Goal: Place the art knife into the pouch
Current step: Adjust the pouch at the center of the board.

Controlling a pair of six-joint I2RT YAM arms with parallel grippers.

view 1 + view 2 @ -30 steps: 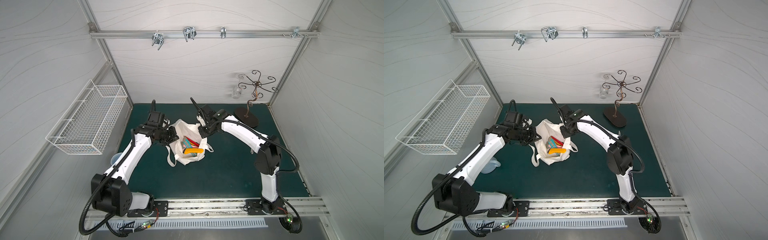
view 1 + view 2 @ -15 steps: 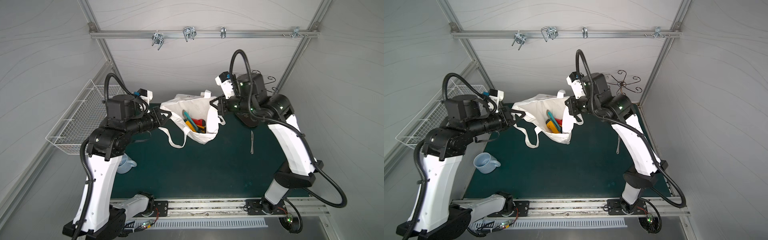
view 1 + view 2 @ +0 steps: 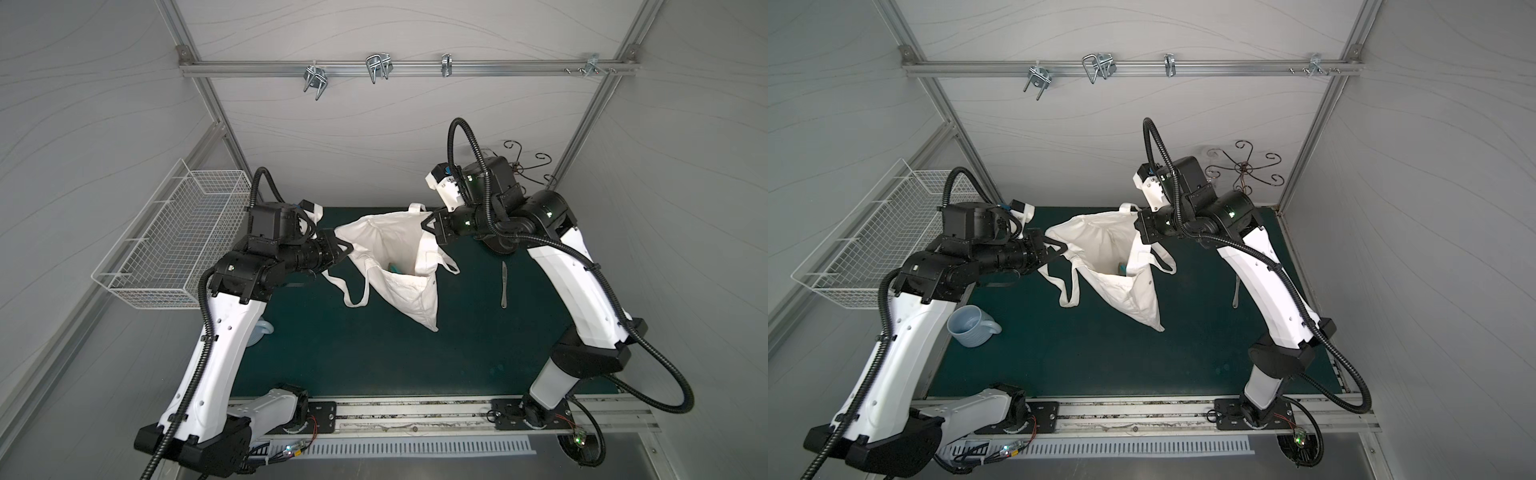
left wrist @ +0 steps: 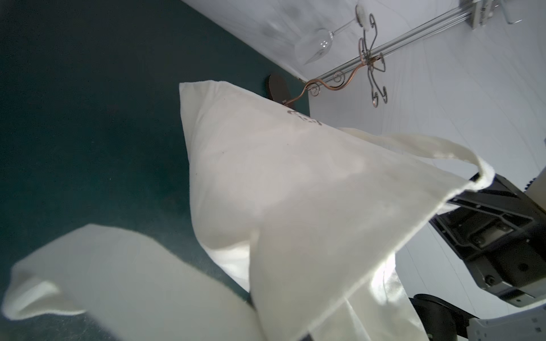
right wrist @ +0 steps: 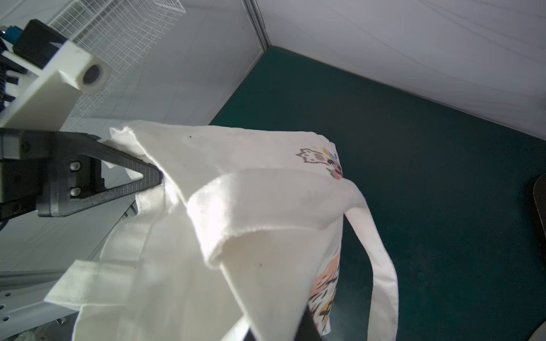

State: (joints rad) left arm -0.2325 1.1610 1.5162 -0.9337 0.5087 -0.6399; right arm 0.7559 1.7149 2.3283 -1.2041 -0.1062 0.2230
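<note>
Slim silver metal art knife (image 3: pixel 504 284): judged light, rigid, slippery; best pinched mid-handle. It is shown flat on the dark green mat (image 3: pixel 457 353), at 3 o'clock of the limp white cloth pouch (image 3: pixel 409 291), whose rim is clamped by the left gripper (image 3: pixel 350 249) and right gripper (image 3: pixel 429 220).

Robot lab cell, white panel walls (image 3: pixel 374 133), aluminium frame (image 3: pixel 407 68), green mat (image 3: pixel 374 357)

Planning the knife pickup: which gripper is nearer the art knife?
The right gripper, shut on the pouch rim: the art knife lies beside its arm; the left gripper grips the far rim.
</note>
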